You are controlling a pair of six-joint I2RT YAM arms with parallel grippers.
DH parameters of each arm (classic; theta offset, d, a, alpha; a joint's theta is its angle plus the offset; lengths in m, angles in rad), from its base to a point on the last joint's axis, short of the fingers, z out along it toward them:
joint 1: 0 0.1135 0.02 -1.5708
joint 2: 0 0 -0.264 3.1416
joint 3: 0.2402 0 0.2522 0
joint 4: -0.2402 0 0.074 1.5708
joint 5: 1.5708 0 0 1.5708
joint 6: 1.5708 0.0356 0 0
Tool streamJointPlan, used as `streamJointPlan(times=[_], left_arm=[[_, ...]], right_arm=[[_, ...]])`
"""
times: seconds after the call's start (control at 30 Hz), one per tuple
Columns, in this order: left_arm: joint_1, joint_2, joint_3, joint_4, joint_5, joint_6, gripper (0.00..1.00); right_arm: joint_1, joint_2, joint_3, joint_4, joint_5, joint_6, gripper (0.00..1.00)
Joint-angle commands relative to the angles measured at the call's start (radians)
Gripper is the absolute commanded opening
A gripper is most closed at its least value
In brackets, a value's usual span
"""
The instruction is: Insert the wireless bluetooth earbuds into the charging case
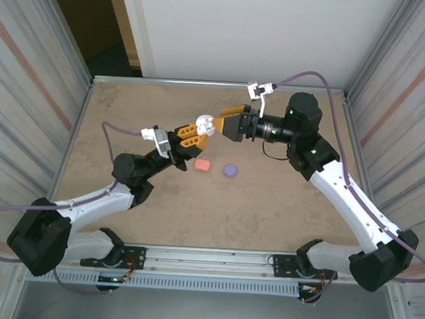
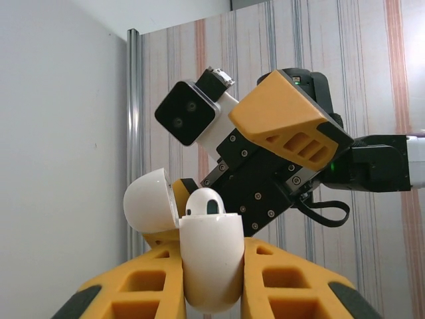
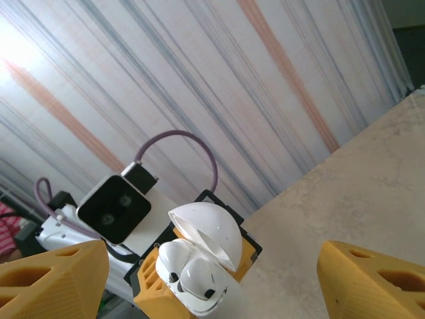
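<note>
On the table (image 1: 282,208), nearest the arm bases, a pink case (image 1: 203,164) and a purple case (image 1: 231,170) are seen lying side by side, not touching. Just beyond, raised off the tabletop, the white charging case (image 1: 204,122) is clamped in the left gripper (image 1: 197,131), w/ lid flipped open. White earbuds (image 3: 192,272) are seated inside it. Farther back, the right gripper (image 1: 222,121) is spread wide, nothing held, just beside the case.

Reaches inward with the white-and-black left arm (image 1: 93,198), wrist raised, left orange jaws clamped tight. Meets it with the white-and-black right arm (image 1: 345,191), right orange jaws spread wide, facing the left pair, just beside them.
</note>
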Motion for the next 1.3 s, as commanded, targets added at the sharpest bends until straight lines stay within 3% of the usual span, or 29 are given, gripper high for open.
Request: streamJointPlan(times=[0.0,0.77,1.07,1.27], left_arm=[[-0.008,0.012,0.037,0.027,0.026,-0.028,0.00],[-0.007,0.028,0.040,0.010,-0.004,-0.021,0.00],[-0.007,0.014,0.033,0.005,-0.004,-0.016,0.00],[-0.006,-0.008,0.031,-0.025,-0.008,-0.002,0.00]], right_arm=[[0.015,0.012,0.017,0.050,-0.066,0.022,0.81],[0.035,-0.008,0.012,0.151,-0.142,0.018,0.68],[0.019,-0.036,-0.007,0.104,-0.082,-0.011,0.68],[0.006,-0.097,-0.035,-0.005,0.078,-0.087,0.69]])
